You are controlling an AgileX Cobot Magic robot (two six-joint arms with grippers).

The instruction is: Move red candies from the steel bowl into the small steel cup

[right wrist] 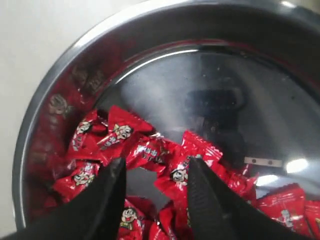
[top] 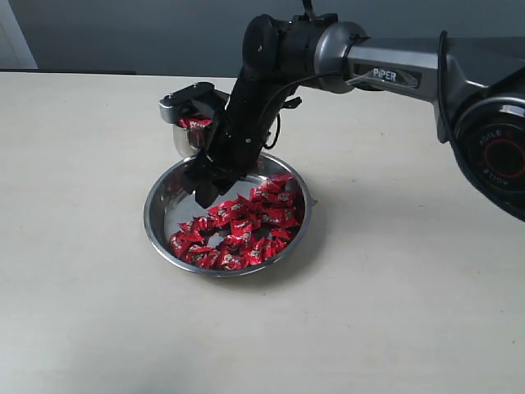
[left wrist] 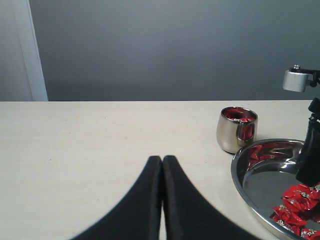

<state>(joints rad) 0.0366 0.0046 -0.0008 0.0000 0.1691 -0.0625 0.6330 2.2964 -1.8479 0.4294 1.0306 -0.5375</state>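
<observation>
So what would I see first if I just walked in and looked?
The shiny red wrapped candies grab the eye first, heaped in the wide, shallow steel bowl in the middle of the exterior view. The black right gripper hangs open just over the pile. Behind the bowl stands a small round steel cup with red candies inside.

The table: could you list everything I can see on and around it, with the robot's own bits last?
red candies: many, red wrappers with white markings, piled in the bowl; some also in the cup
steel bowl: one, shiny silver, mid-table
small steel cup: one, shiny silver, just beside the bowl
table: one, pale beige, under everything
wall: grey, behind the table
right arm: one, black and silver, reaching down into the bowl
right pincer: black, open, over the candies
left pincer: black, shut, over bare table
</observation>
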